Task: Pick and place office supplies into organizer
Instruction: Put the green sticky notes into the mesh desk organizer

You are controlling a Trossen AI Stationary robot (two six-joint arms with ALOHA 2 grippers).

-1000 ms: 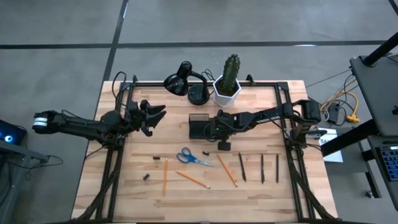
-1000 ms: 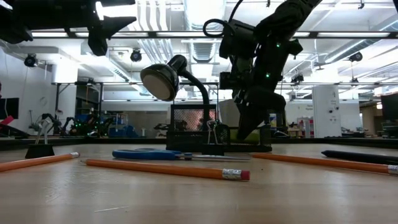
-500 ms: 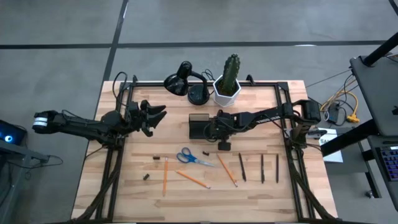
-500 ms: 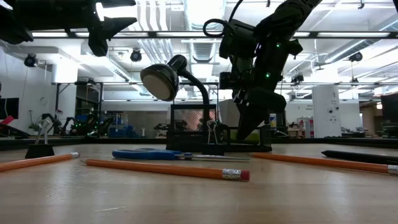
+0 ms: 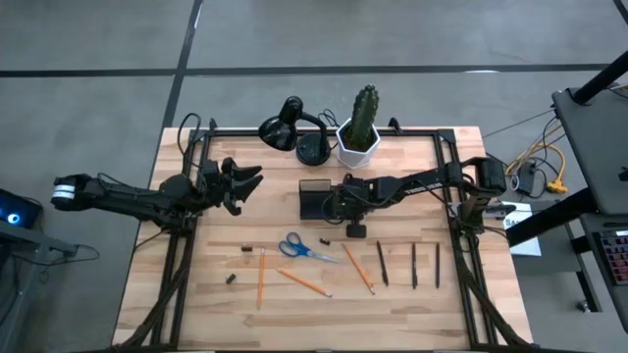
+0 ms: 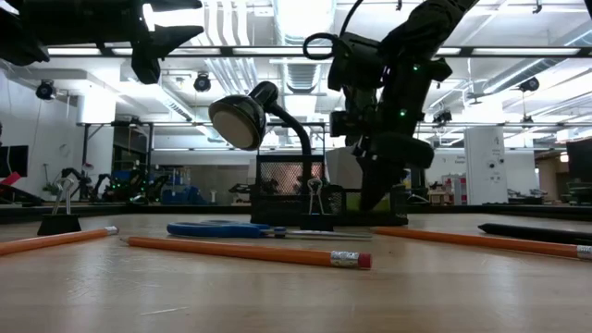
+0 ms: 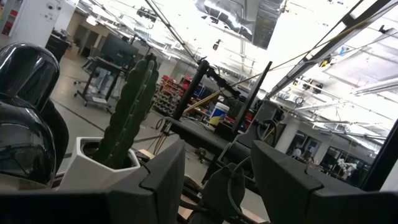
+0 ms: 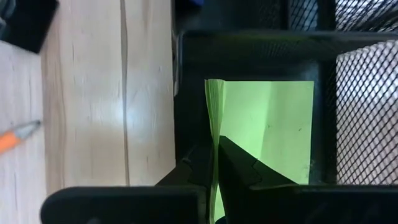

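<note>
The black mesh organizer stands at mid-table. My right gripper reaches down into it from the table's right and is shut on the lime-green sticky-note pad, which is inside a compartment. The rest of the office supplies lie flat on the table nearer the front: blue-handled scissors, orange pencils, dark pens and small dark clips. My left gripper hangs open in the air at the left, clear of everything. My right gripper pinches the sticky-note pad at one side edge between its two fingers. The fingers slant steeply down into the compartment. The pad is within the organizer's walls. Whether it rests on the compartment's floor, I cannot tell.
A black desk lamp and a cactus in a white pot stand at the far edge behind the organizer. A dark clip lies just in front of the organizer. Black rails run along the table's left and right sides.
</note>
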